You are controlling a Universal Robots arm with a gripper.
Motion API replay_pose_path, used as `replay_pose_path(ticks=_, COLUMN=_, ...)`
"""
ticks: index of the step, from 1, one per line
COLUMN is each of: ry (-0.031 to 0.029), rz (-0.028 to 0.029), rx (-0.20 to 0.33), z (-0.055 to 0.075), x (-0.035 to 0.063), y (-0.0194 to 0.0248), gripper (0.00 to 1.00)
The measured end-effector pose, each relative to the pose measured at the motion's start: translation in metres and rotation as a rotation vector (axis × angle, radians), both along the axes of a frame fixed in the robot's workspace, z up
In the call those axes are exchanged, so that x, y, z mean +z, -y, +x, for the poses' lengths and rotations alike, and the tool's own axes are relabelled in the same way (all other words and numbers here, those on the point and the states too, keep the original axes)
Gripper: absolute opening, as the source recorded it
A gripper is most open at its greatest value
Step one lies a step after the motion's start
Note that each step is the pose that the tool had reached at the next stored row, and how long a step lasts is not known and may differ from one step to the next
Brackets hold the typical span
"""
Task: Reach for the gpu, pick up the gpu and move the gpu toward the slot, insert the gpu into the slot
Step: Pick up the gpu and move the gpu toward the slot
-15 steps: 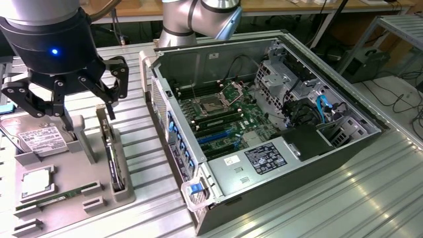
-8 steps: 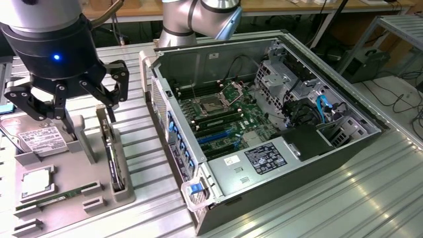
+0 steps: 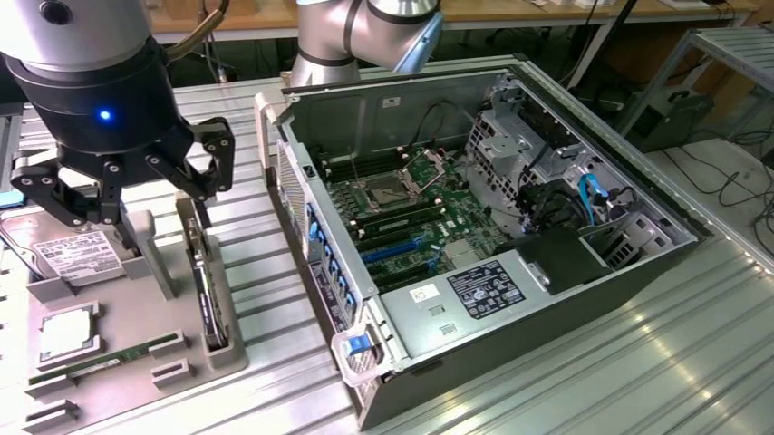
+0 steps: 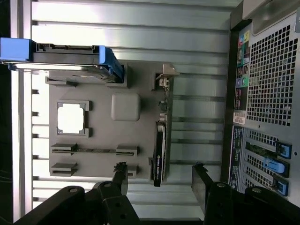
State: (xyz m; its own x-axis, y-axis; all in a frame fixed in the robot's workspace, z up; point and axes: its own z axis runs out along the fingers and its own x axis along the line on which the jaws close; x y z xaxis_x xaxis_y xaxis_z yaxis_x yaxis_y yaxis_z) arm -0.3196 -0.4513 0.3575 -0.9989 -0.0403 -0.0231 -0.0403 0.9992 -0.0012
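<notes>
The gpu [image 3: 208, 288] is a thin black card standing on edge in a grey holder tray [image 3: 158, 381], left of the computer case in the exterior view. In the wrist view the gpu [image 4: 160, 140] runs lengthwise, with its metal bracket end farthest from my fingers. My gripper [image 3: 145, 213] hangs above the tray with its jaws open and nothing in them. Seen from the wrist, the gripper [image 4: 160, 171] straddles the card's near end, one finger on each side and clear of it. The slot [image 3: 384, 255] is a blue strip on the green motherboard [image 3: 418, 204] inside the open case.
The tray also holds a silver hard drive [image 3: 67, 254], a square processor chip [image 3: 67, 331] and a green memory stick [image 3: 107, 360]. The open computer case [image 3: 641, 272] lies on a ribbed metal table [image 3: 604, 381]; its perforated rear panel [image 4: 269, 79] is beside the tray.
</notes>
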Motion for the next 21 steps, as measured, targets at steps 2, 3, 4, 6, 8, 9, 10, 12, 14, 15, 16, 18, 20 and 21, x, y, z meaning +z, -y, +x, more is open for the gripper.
replay_pose_path(ticks=2, ry=0.0, rz=0.0, rx=0.0, z=-0.001, x=-0.0018, y=0.0, gripper=0.66)
replay_pose_path(ticks=3, ry=0.0, rz=0.0001, rx=0.0, z=-0.001, x=-0.0029, y=0.0, gripper=0.66)
replay_pose_path(ticks=4, ry=-0.0001, rz=0.0, rx=0.0, z=-0.001, x=-0.0039, y=0.0, gripper=0.66)
replay_pose_path(ticks=6, ry=0.0001, rz=0.0001, rx=0.0, z=-0.001, x=-0.006, y=0.0, gripper=0.66)
replay_pose_path(ticks=8, ry=0.0, rz=0.0001, rx=0.0, z=-0.001, x=-0.0079, y=0.0, gripper=0.66)
replay_pose_path(ticks=9, ry=-0.0001, rz=0.0, rx=0.0, z=-0.001, x=-0.0097, y=0.0, gripper=0.66)
replay_pose_path(ticks=10, ry=0.0, rz=0.0, rx=0.0, z=-0.001, x=-0.0107, y=0.0, gripper=0.66)
replay_pose_path(ticks=12, ry=0.0, rz=0.0, rx=-0.001, z=-0.001, x=-0.0126, y=0.0, gripper=0.66)
replay_pose_path(ticks=14, ry=0.0, rz=0.0, rx=-0.001, z=-0.001, x=-0.0145, y=0.0, gripper=0.66)
replay_pose_path(ticks=15, ry=-0.0001, rz=0.0, rx=-0.001, z=-0.001, x=-0.0154, y=0.0, gripper=0.66)
replay_pose_path(ticks=16, ry=0.0, rz=0.0, rx=-0.001, z=-0.001, x=-0.0167, y=0.0, gripper=0.66)
replay_pose_path(ticks=18, ry=-0.0001, rz=0.0, rx=-0.001, z=-0.001, x=-0.0184, y=0.0, gripper=0.66)
replay_pose_path(ticks=20, ry=0.0, rz=0.0001, rx=-0.001, z=-0.001, x=-0.0198, y=0.0, gripper=0.66)
replay_pose_path(ticks=21, ry=0.0, rz=0.0, rx=-0.001, z=-0.001, x=-0.0203, y=0.0, gripper=0.66)
